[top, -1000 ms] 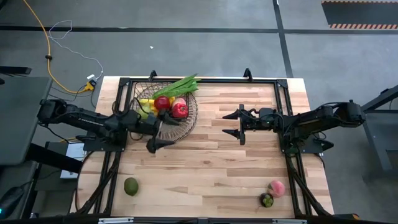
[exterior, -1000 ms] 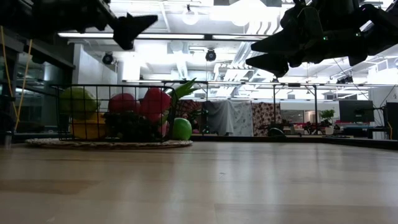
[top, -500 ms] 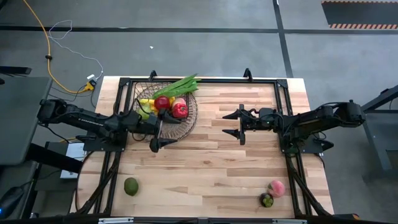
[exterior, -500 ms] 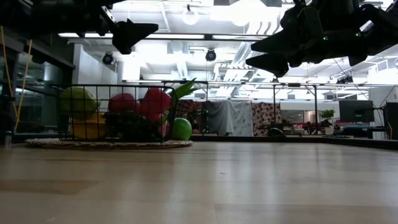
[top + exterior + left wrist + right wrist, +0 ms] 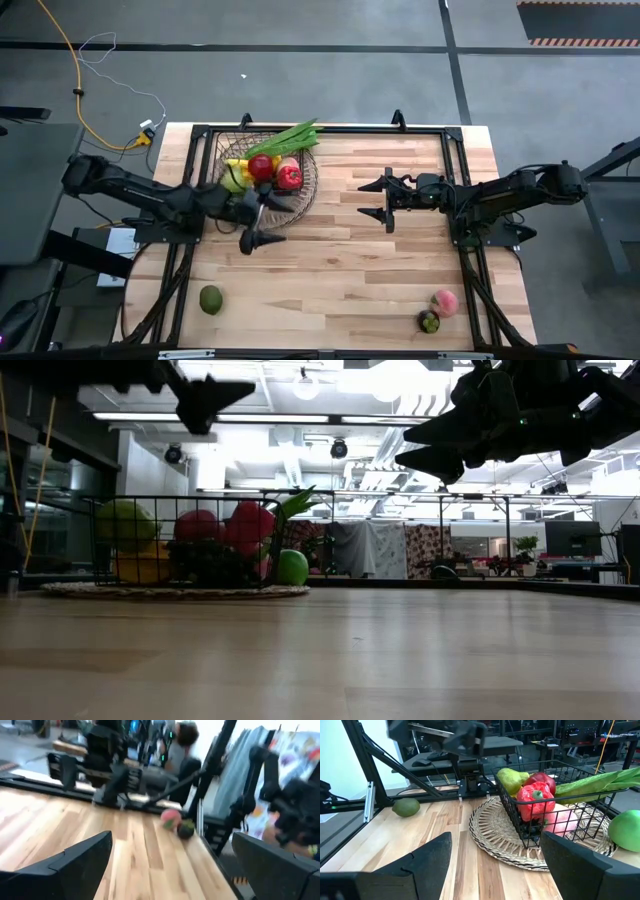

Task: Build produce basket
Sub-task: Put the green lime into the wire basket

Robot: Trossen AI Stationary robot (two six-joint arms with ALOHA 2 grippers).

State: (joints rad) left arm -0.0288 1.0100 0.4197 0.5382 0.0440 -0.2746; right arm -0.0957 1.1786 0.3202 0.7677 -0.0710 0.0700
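Observation:
The dark wire basket (image 5: 265, 172) sits on a round woven mat at the table's far left. It holds red, yellow and green produce and long green stalks (image 5: 292, 137). It also shows in the right wrist view (image 5: 547, 822) and the low view (image 5: 190, 545). A green fruit (image 5: 210, 299) lies near left. A pink fruit (image 5: 445, 302) and a dark one (image 5: 429, 321) lie near right. My left gripper (image 5: 266, 222) is open and empty, just near of the basket. My right gripper (image 5: 380, 200) is open and empty, above the table's middle right.
A black frame (image 5: 330, 130) runs along the table's edges. Bare wood (image 5: 340, 270) lies between the basket and the loose fruits. The left wrist view shows the pink fruit (image 5: 171, 818) and the dark one (image 5: 186, 828) ahead, with a person beyond the table.
My left gripper has drawn a little away from the basket toward the table's near edge and has turned toward the near right corner. It stays open and empty. My right arm has kept still.

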